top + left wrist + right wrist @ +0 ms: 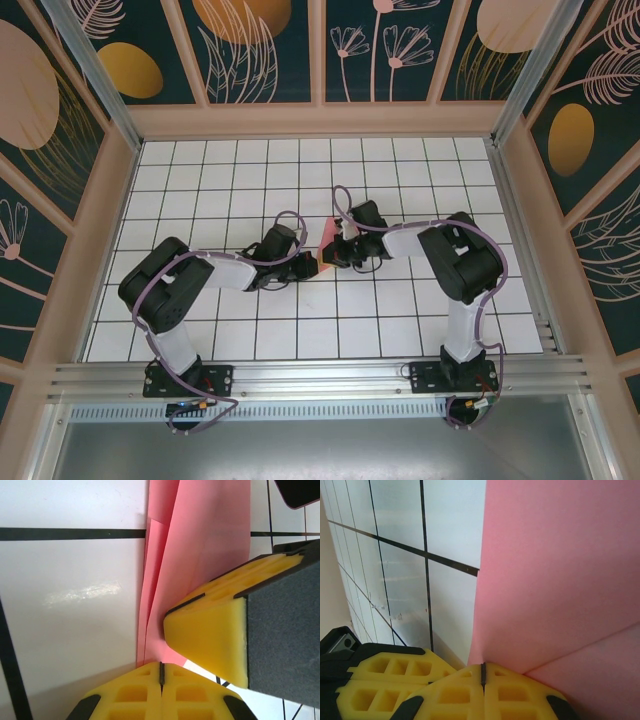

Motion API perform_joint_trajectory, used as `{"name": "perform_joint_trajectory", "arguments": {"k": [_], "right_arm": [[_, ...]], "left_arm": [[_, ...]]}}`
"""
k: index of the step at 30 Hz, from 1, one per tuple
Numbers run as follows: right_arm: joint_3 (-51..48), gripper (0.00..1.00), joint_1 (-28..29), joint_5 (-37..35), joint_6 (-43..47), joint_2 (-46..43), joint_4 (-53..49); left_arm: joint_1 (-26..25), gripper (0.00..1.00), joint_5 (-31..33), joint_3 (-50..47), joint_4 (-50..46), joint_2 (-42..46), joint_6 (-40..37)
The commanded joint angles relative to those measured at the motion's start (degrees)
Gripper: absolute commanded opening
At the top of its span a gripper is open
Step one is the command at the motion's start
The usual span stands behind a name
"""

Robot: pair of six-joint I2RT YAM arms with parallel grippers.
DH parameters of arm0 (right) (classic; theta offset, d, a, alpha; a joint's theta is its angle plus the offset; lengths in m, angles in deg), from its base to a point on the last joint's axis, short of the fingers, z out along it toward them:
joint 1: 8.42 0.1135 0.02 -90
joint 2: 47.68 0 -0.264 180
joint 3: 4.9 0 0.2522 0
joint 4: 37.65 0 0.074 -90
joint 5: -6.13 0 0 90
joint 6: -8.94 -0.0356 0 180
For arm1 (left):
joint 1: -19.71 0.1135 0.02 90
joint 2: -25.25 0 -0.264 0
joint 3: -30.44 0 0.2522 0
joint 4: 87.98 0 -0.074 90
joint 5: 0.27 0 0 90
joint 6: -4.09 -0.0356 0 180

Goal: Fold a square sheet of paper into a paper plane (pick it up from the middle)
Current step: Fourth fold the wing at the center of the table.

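while fully closed, l claw [161, 672] & r claw [482, 672] pinch paper plane [200, 540].

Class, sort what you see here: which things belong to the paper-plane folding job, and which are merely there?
Belongs to the job: partly folded pink paper; left hand; right hand, both pinching it.
Merely there: gridded table; patterned walls; metal rail.

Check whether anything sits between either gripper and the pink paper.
Nothing visible does. The left gripper and the right gripper are each shut directly on the pink paper, which is partly folded, with its edge pinched between their fingertips.
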Motion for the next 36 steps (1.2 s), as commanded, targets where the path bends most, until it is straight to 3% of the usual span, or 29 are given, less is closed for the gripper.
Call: {"name": "perform_joint_trajectory", "arguments": {"k": [1, 19, 36], "right_arm": [[1.1, 0.04, -3.3, -3.2, 1.8, 2.4, 1.1], [7.7, 0.05, -11.4, -2.5, 6.2, 6.4, 1.1], [16.7, 0.06, -14.6, -11.6, 4.7, 7.3, -7.0]], "left_arm": [[-0.1, 0.00, 2.8, -2.9, -6.7, -0.7, 0.5], [-0.1, 0.00, 2.0, -4.0, -6.0, -0.8, 1.0], [-0.1, 0.00, 1.4, -3.4, -5.5, -0.3, 0.2]]}}
